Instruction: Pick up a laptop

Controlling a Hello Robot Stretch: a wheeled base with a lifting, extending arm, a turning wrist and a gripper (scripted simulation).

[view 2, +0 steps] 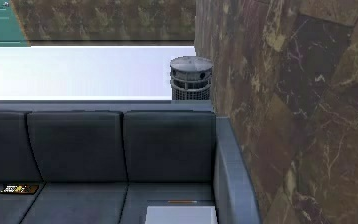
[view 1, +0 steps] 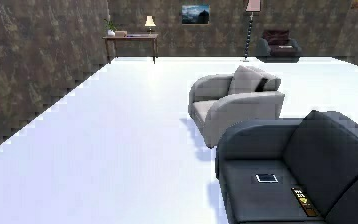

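A flat light-grey slab [view 2: 182, 213], perhaps a closed laptop, lies on the dark sofa's [view 2: 77, 145] seat at the arm side view's near edge, just left of the right armrest. I cannot tell the fingers' state, nor where they are relative to the slab.

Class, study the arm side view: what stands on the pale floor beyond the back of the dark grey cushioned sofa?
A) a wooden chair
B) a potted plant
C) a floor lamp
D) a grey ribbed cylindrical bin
D: a grey ribbed cylindrical bin stands on the pale floor just past the back of the dark grey cushioned sofa, beside the brown stone wall.
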